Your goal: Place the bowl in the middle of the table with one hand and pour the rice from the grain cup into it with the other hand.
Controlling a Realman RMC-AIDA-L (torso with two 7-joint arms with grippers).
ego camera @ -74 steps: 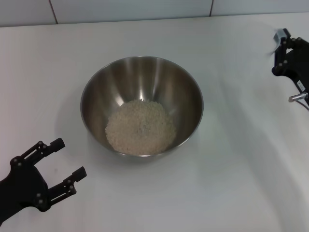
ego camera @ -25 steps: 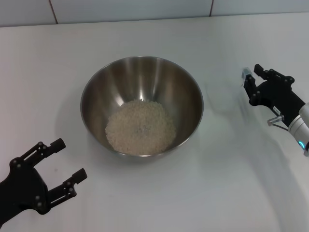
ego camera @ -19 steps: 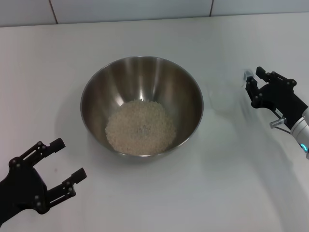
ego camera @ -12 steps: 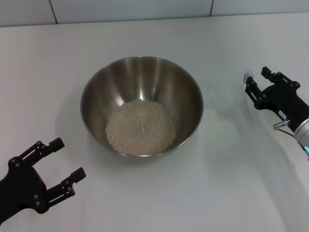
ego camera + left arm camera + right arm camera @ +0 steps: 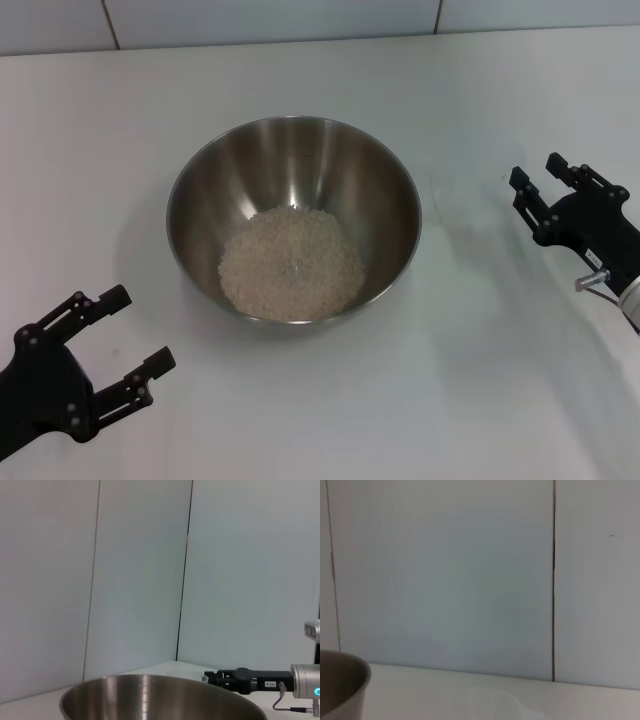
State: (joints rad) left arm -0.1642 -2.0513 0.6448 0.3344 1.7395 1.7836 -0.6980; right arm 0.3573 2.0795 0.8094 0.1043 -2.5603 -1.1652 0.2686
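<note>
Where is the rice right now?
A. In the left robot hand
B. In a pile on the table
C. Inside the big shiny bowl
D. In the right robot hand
C. The rice lies heaped in the bottom of the bowl, while the left gripper and right gripper both sit open and empty on either side.

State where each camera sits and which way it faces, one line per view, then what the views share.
Head view: on the head, looking down at the table and the bowl of rice; the open left tool and open right tool show.
Left wrist view: low, facing across the bowl's rim to the wall; the right tool shows beyond, but none of the left arm.
Right wrist view: low, facing the wall; no robot parts show.
Shared: the bowl appears in all three.
</note>
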